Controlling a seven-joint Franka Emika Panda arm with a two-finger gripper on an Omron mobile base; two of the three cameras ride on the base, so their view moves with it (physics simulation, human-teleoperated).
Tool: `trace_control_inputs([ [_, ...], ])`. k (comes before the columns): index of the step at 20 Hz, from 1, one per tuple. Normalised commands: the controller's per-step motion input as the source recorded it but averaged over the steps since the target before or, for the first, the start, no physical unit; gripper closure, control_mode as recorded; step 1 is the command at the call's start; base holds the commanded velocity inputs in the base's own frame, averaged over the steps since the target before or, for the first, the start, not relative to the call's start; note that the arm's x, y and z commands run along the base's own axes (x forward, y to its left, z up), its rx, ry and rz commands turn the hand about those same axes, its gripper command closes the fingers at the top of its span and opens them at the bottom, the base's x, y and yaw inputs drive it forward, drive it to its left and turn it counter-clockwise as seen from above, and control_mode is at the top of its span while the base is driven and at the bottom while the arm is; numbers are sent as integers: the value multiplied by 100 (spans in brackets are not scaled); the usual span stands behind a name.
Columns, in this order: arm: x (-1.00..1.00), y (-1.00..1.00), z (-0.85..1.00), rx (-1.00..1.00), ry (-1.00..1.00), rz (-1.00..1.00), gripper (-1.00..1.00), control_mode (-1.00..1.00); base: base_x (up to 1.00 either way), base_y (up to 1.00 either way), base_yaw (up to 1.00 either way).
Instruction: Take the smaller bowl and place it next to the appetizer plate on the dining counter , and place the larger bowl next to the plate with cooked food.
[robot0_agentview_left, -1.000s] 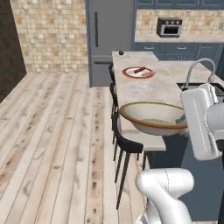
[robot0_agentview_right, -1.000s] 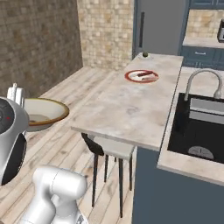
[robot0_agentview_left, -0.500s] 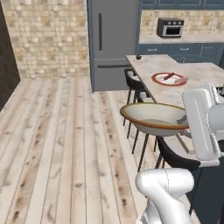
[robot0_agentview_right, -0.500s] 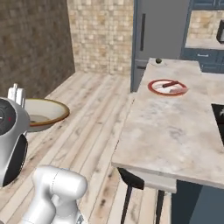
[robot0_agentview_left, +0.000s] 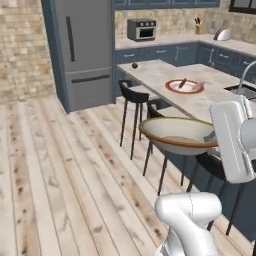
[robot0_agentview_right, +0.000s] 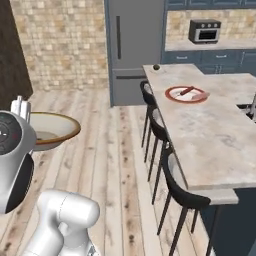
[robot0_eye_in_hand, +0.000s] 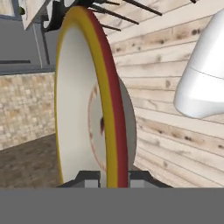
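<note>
- We held the larger bowl (robot0_agentview_left: 182, 135), wide and shallow with a cream inside and a brown-orange rim, up in the air over the wooden floor (robot0_agentview_left: 60, 175), level and upright.
- In the hand view our gripper (robot0_eye_in_hand: 107, 177) pinched the rim of the larger bowl (robot0_eye_in_hand: 94, 100), with one dark fingertip on each side of its edge; the bowl appeared edge-on there because the camera was rolled.
- In the right base view the larger bowl (robot0_agentview_right: 52, 131) hung at the left, well apart from the surface, with floor between them.
- The dining counter (robot0_agentview_right: 210, 130), a long beige marble-look surface on a dark blue base, stretched away on the right, with black stools (robot0_agentview_right: 182, 195) lined along its near side.
- The plate with cooked food (robot0_agentview_right: 186, 94), red-rimmed with a cream centre, lay on the surface towards its far half; a dark sausage lay across it.
- In the left base view the same plate (robot0_agentview_left: 184, 86) sat beyond the bowl and higher in the picture.
- A small dark item (robot0_agentview_right: 156, 67) rested near the far corner of the surface; we could not tell whether a plate lay beneath it.
- A tall grey refrigerator (robot0_agentview_right: 134, 47) stood behind the surface's far end.
</note>
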Motion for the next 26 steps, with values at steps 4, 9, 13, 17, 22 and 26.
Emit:
trace_control_inputs([
  [4, 0, 0, 0, 0, 0, 0, 100, 100, 25, 98, -56],
  [9, 0, 0, 0, 0, 0, 0, 100, 100, 51, 85, -55],
  [13, 0, 0, 0, 0, 0, 0, 100, 100, 100, 5, -48],
  [17, 0, 0, 0, 0, 0, 0, 100, 100, 100, -2, -45],
  [22, 0, 0, 0, 0, 0, 0, 100, 100, 100, 14, -41],
  [26, 0, 0, 0, 0, 0, 0, 100, 100, 90, 23, -37],
])
